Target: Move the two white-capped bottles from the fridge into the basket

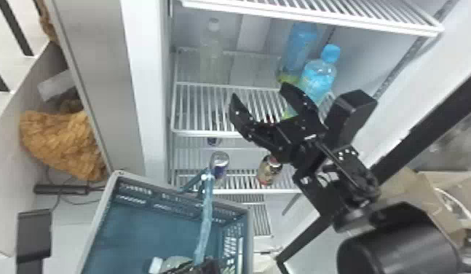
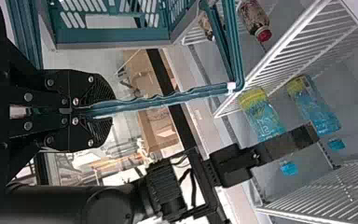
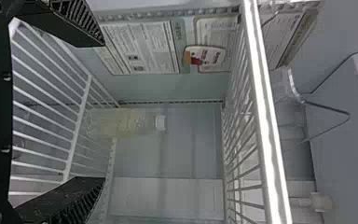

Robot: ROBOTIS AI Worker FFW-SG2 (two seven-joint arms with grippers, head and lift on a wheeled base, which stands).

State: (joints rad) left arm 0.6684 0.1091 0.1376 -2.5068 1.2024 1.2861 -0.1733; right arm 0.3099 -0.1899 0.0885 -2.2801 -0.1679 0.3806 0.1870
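Step in hand, as judged: approach to the second bottle. One white-capped bottle [image 1: 176, 261] lies in the basket [image 1: 179, 199], low in the head view, toward 6 o'clock. The other, the shelf bottle [image 1: 210, 54], stands upright at the back of the fridge's wire shelf [image 1: 194, 109].

Right gripper [image 1: 259, 92]: above the shelf's front part, fingers wide apart, nothing between them. In the head view the shelf bottle bears about 10 o'clock from it. The right wrist view puts the bottle ahead, between the lines of the two fingers, no contact.

Left gripper [image 2: 108, 110]: fingers clamped on the basket handle [image 2: 168, 99], basket in front of the fridge.

Next move, judged: advance deeper toward 10 o'clock, bring the fingers either side of the bottle's body, close, lift slightly, draw out, then carry toward 7 o'clock to the basket.

Risks: the white cap catching the upper shelf [image 1: 311, 19] on lifting; clear body slipping if gripped shallow. Blue-capped bottle [image 1: 320, 74] at 2 o'clock: not a target, leave alone.
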